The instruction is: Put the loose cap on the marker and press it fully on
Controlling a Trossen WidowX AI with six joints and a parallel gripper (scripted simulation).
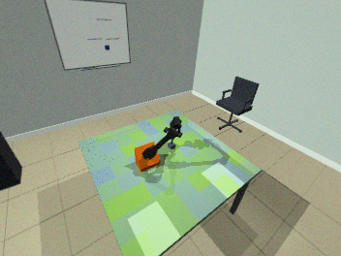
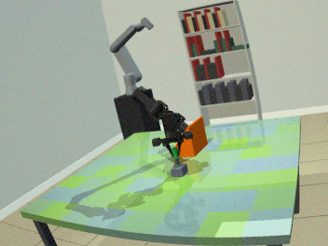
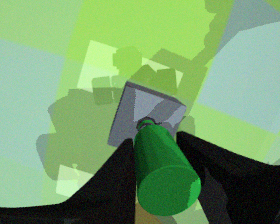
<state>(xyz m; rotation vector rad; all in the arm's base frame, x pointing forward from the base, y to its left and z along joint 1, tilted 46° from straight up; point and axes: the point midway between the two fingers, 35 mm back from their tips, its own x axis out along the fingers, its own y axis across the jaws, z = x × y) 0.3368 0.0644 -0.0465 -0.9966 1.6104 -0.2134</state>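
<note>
The arm reaches forward from its orange base (image 2: 195, 139) and bends down, wrist pointing at the worktop (image 2: 261, 179). The gripper (image 3: 164, 153) is clenched on the green cap (image 3: 164, 175), held directly above the grey holder block (image 3: 145, 115) at the centre of the wrist view.

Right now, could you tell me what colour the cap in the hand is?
Green. The cap shows best in the wrist view, above the grey holder.
</note>
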